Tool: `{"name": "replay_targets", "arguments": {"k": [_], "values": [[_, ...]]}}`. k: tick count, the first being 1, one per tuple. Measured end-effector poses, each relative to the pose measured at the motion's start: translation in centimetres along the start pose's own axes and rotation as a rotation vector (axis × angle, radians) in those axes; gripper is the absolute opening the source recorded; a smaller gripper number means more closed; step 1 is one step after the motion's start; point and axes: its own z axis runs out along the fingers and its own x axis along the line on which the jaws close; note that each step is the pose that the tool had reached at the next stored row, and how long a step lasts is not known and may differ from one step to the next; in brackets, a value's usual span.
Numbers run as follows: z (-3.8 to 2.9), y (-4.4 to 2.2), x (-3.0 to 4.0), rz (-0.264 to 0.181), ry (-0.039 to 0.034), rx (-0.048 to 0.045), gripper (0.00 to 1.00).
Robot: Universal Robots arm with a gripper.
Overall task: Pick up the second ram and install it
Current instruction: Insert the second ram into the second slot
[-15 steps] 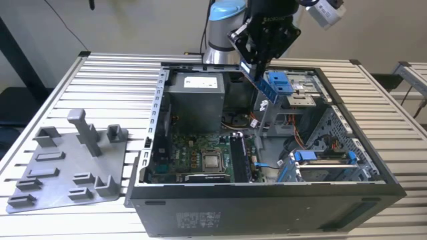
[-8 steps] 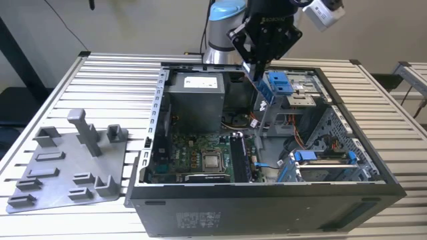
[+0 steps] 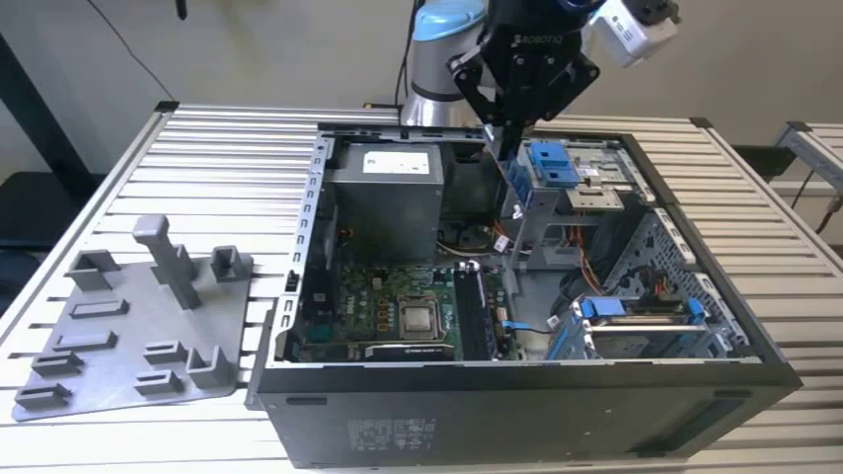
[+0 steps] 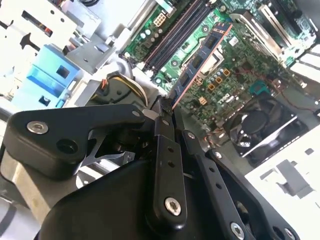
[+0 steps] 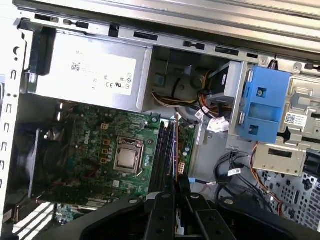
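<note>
The claw clenches the ram over the open case, above the board's slots. Pickup is done; the ram isn't seated yet.

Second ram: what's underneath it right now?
Below the second ram, held in the gripper, lies the motherboard, black memory slots alongside; the board patch directly beneath the stick is covered.

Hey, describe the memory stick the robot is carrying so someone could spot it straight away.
Find the open computer case on the slatted table; the robot's hand hangs over its green motherboard. The second ram is the thin chip-lined stick pinched by one end in that hand, held above the board rather than seated in it.
</note>
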Motion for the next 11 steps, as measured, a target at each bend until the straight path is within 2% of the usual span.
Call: {"name": "replay_targets", "arguments": {"k": [6,11], "values": [[0.05,-0.01,0.01,0.08,0.0006,0.0004,0.14],[0.1,-0.02,0.01,0.112,0.0009,0.0006,0.14]]}}
